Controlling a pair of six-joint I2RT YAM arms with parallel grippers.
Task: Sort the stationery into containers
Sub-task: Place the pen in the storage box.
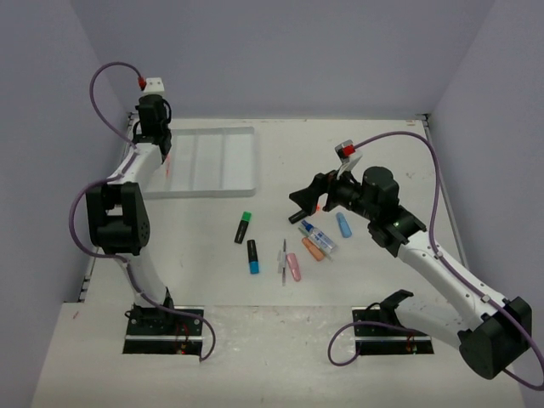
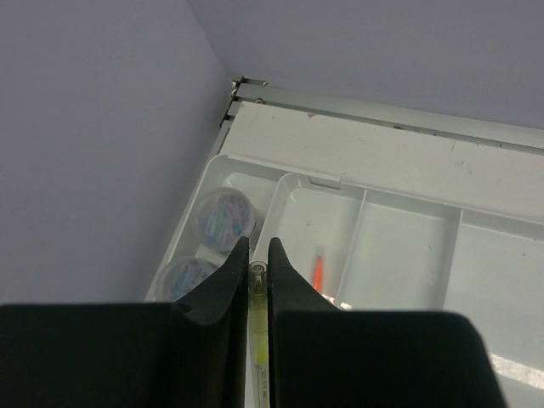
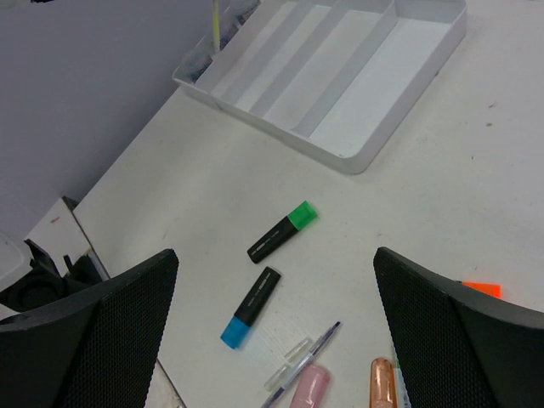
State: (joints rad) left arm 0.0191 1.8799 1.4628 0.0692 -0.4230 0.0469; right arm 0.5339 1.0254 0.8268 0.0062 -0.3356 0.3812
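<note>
- Left gripper (image 2: 255,255) pinches one thin pen (image 2: 256,340) over the white tray (image 2: 408,204).
- Inside: two round pots (image 2: 223,217); one orange item (image 2: 317,270), perhaps a pen.
- Right gripper (image 3: 274,255) spread wide above three highlighters (image 3: 281,232), three erasers (image 1: 293,267), one glue bottle (image 1: 319,237), one clear pen (image 3: 302,365).

- My left arm (image 1: 140,161) blocks the left end of the tray (image 1: 229,161) at upper left; 2 pots (image 2: 223,217) sit in that compartment.
- Bare table (image 1: 382,153) at upper right; loose stationery (image 1: 253,257) clutters the centre.
</note>
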